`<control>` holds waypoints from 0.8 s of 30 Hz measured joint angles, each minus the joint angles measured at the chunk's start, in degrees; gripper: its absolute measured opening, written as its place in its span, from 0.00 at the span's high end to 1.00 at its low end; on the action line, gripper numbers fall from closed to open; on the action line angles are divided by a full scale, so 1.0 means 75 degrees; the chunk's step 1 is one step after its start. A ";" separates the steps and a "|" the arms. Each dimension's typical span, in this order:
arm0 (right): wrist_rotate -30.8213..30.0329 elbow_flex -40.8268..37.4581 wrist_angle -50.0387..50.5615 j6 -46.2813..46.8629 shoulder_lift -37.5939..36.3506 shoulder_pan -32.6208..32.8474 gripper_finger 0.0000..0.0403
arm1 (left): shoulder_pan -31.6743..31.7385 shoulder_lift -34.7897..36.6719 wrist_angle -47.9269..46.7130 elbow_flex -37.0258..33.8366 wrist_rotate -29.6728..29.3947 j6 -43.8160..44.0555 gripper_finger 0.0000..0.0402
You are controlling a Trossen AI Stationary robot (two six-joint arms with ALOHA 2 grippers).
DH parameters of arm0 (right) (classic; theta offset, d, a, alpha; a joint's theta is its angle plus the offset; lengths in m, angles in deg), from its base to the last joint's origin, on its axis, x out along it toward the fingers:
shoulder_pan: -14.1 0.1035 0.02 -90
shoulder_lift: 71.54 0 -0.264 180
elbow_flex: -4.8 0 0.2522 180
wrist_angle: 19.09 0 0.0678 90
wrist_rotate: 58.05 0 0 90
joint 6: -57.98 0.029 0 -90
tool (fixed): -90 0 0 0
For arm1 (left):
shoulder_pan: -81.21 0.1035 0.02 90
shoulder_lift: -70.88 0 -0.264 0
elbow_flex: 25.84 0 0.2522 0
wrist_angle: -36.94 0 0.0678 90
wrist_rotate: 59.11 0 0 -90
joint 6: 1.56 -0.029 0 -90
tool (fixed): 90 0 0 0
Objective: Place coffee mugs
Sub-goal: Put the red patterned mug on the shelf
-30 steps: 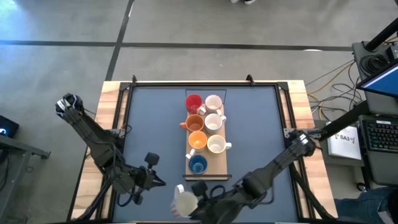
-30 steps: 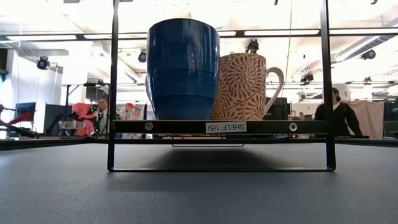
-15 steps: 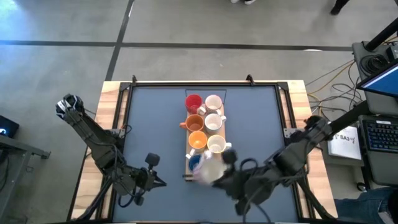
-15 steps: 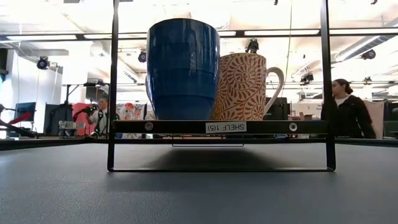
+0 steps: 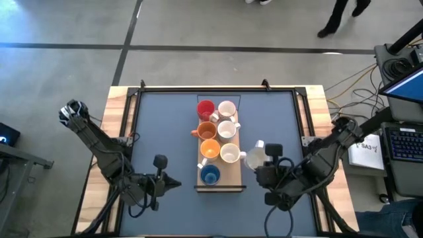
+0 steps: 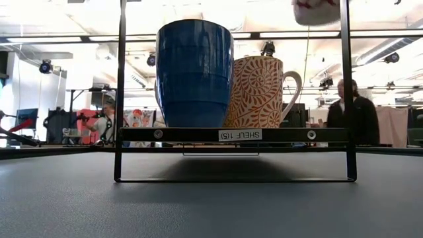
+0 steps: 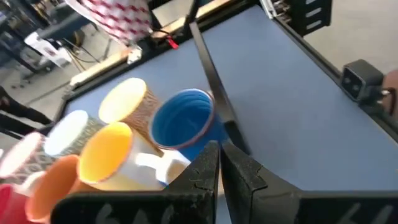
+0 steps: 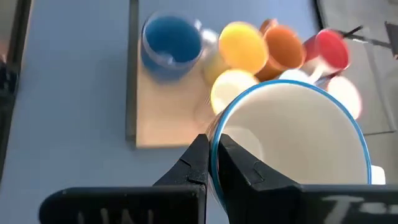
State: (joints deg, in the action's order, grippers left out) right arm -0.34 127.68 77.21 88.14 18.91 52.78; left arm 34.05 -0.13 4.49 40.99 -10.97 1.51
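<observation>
- The right gripper (image 5: 259, 158) has been swinging from the table's near edge to just right of the shelf (image 5: 234, 180), carrying a white mug (image 8: 292, 146); its fingers are pinching the rim.
- It is lining up the free corner beside the blue mug (image 5: 210, 174); the next move is lowering the mug between its neighbours.
- The left gripper (image 5: 173, 184) is waiting nearby, fingers pressed together.

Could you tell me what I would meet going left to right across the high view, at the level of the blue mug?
Left gripper, shut → blue mug on the shelf board → white mug held by the right gripper.
</observation>
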 joint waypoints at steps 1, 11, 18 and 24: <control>0.0082 -0.0220 -0.0070 0.0054 -0.0059 0.0045 0.97 | 0.0032 0.0001 -0.0019 0.0056 -0.0023 -0.0113 1.00; 0.0384 -0.3317 -0.2375 0.0505 -0.1168 0.0469 0.97 | 0.0502 0.0024 -0.0112 0.0996 -0.0035 -0.1082 1.00; 0.0424 -0.5152 -0.4561 0.0386 -0.1550 0.0486 0.97 | 0.0566 0.0024 -0.0145 0.1082 -0.0036 -0.1084 1.00; 0.0442 -0.5884 -0.5680 0.0110 -0.1543 0.0477 0.97 | 0.0576 0.0024 -0.0142 0.1082 -0.0311 -0.1087 1.00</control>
State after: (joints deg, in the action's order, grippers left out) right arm 2.97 83.55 34.61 88.97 7.34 56.36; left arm 38.37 0.05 3.43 49.11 -13.30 -6.64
